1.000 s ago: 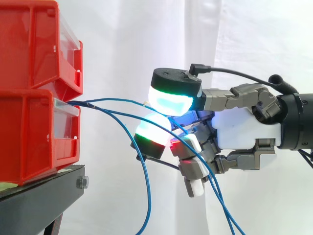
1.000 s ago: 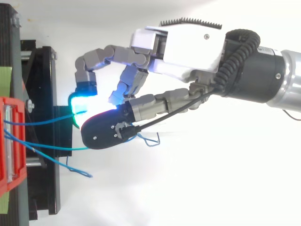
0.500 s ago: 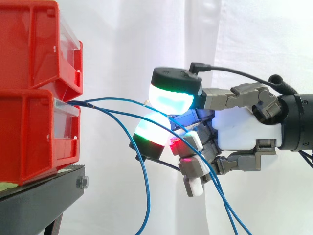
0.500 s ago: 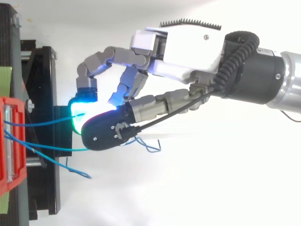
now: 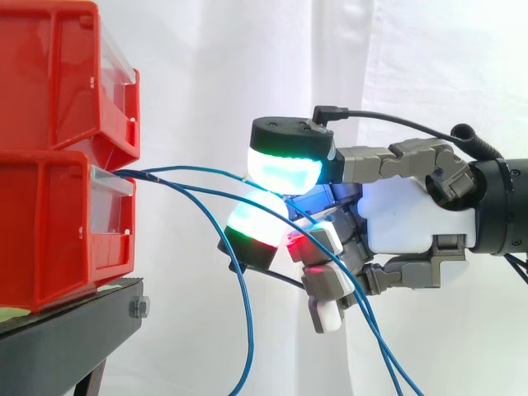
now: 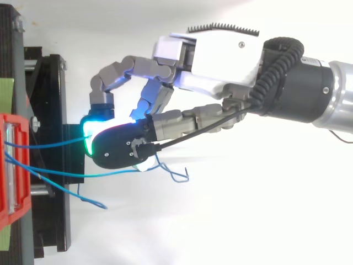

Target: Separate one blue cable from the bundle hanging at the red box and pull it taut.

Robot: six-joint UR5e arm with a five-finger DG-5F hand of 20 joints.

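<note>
Blue cable runs from the front edge of the lower red bin, in a shallow arc and not yet taut, to the hand out past the front edge of the black stand. The hand's fingers are curled, with two glowing pads pressed together on this cable in a pinch. The other blue cables sag from the same bin edge, looping below the hand.

Blue cables cut off below, red bins cropped left
</note>
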